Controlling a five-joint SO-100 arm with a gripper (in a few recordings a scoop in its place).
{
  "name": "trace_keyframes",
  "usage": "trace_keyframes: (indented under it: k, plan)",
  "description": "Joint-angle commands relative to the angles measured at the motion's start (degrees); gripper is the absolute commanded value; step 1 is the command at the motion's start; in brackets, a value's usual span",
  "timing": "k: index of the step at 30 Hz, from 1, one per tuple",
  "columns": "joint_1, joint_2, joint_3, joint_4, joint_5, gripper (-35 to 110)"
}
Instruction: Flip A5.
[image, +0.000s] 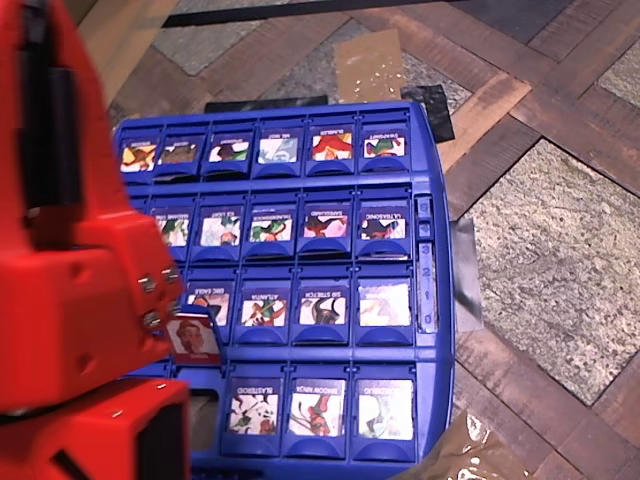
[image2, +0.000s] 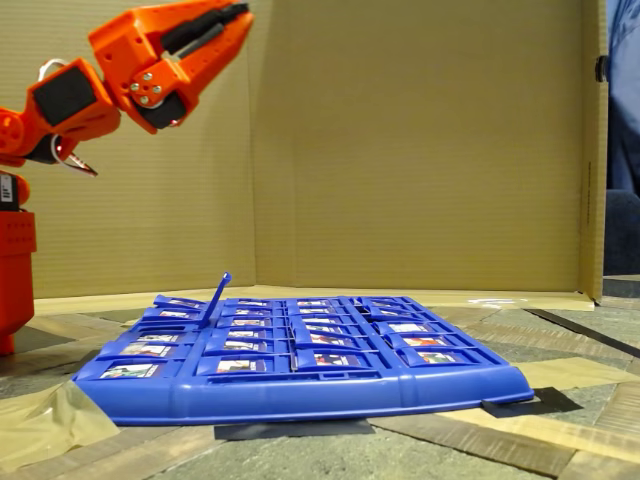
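Currently on the counter (image2: 600, 440): one blue game board (image: 440, 300) lying flat, its far and side edges taped down, holding rows of small hinged tiles.

Tiles: nearly all lie face-up flat in their slots, showing pale cards with coloured figures and short name labels.

A5 (image: 194, 338): blue-framed tile at the board's left side in the overhead view, bottom row, leftmost visible column. It stands raised from its slot and shows a red face with a brown-haired portrait. In the fixed view the same tile (image2: 216, 296) appears as a thin blue flap tilted up at the board's left rear, leaning rather than fully upright.

End effector (image2: 238, 14): orange, two-fingered, held high above the board's left end in the fixed view, well apart from every tile. Its fingers lie close together with a dark narrow gap between them, and nothing is held.

Arm (image: 70, 250): orange body covering the left part of the overhead view, overlapping the board's left columns.

Surround: cardboard wall (image2: 420, 140) behind the board; a person's dark clothing (image2: 622, 150) at the right edge of the fixed view.
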Motion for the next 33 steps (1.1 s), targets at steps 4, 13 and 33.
trace_keyframes:
  k: [4, 13, 33]
  plan:
    - [-2.02, 4.57, 1.32, -3.43, 0.44, 0]
    - [-3.78, 10.63, 1.93, -0.70, 3.60, 0]
    - [-4.75, 20.21, 1.76, 19.78, 4.66, 0]
